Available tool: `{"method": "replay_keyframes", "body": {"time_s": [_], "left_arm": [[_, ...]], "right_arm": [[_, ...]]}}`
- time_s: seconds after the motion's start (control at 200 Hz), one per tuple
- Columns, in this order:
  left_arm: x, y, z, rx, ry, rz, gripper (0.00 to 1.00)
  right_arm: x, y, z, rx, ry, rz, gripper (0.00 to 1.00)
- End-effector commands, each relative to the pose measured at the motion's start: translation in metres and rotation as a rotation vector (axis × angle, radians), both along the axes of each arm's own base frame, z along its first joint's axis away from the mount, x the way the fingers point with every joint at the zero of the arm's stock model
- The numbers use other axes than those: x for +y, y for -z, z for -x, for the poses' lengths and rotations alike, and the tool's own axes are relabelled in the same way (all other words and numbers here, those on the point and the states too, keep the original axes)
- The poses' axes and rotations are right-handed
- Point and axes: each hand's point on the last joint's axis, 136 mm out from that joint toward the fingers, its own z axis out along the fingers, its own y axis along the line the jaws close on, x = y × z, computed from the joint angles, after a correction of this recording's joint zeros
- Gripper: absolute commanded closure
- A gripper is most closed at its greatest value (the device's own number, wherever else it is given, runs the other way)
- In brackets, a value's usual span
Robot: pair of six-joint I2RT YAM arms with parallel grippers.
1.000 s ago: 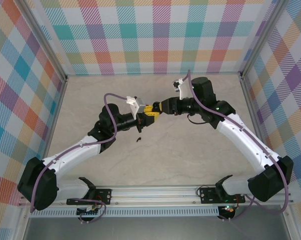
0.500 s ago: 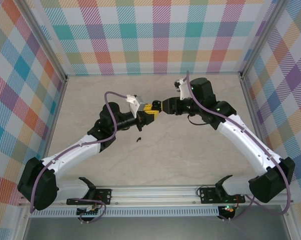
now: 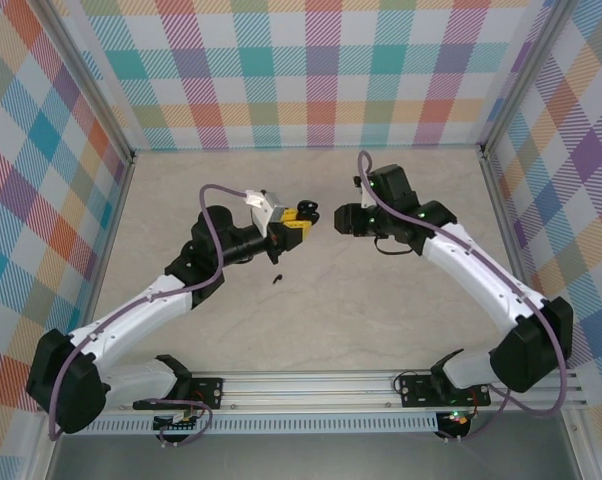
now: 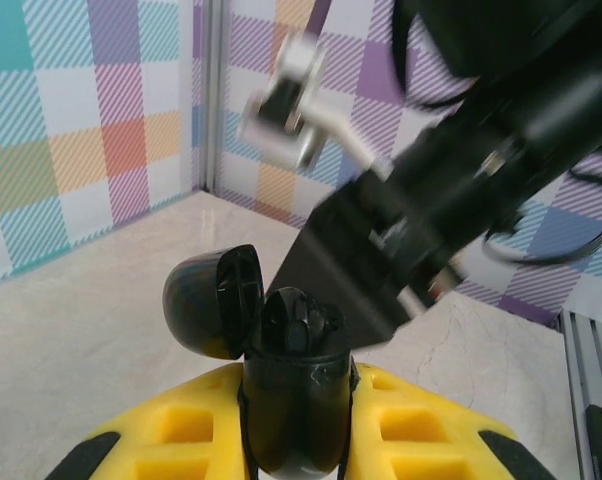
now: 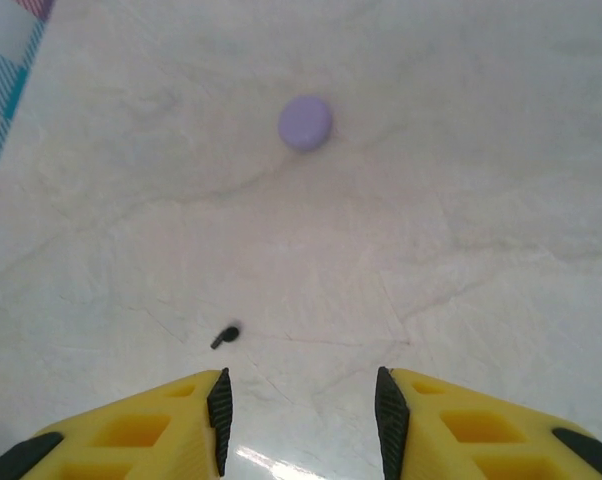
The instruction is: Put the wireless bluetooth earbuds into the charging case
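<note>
No readable text, brand or number anywhere, sorry. Closest thing: tiny embossed mark on front of charging case (image 4: 295, 405), just below case rim. Too small and blurry to make out, can't even tell if logo or letter.

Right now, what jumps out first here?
The left gripper, raised mid-table, clamps a black case with its lid flipped open. The right gripper hangs open and empty beside it. On the table below lie one tiny black earbud and, farther off, a round lilac case.
</note>
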Motion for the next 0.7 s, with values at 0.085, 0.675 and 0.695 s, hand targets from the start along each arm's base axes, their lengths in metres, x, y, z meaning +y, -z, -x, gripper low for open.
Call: {"method": "replay_keyframes", "body": {"time_s": [0.085, 0.675, 0.695], "left_arm": [[0.011, -0.037, 0.017, -0.041, -0.01, 0.056, 1.0], [0.028, -0.078, 0.051, -0.104, 0.038, 0.124, 0.99], [0.028, -0.079, 0.052, -0.105, 0.038, 0.125, 0.99]], "right_arm": [[0.029, 0.037, 0.007, 0.161, -0.089, -0.087, 0.56], [0.117, 0.134, 0.016, 0.458, -0.279, -0.023, 0.53], [0.118, 0.136, 0.016, 0.462, -0.281, -0.013, 0.53]]}}
